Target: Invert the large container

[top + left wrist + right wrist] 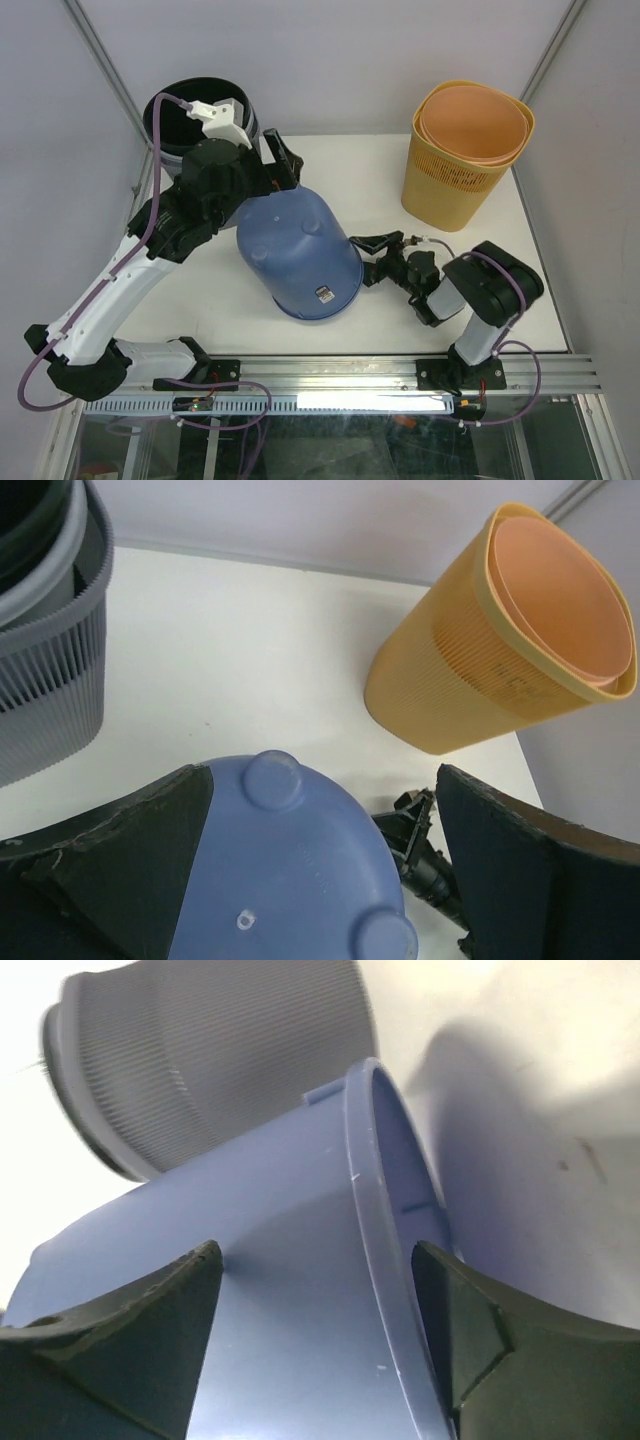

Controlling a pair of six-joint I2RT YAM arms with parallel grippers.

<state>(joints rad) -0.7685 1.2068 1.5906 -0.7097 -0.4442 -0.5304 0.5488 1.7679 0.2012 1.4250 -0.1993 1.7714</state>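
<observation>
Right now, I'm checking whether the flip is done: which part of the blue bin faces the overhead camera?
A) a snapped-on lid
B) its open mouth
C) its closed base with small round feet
C: in the top view the blue bin shows its closed base with small round feet, and its rim is at the lower end.

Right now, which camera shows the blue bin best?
The top external view: it takes in the whole bin, base to rim, between the two arms. The left wrist view sees only its base, and the right wrist view only its rim and some wall.
</observation>
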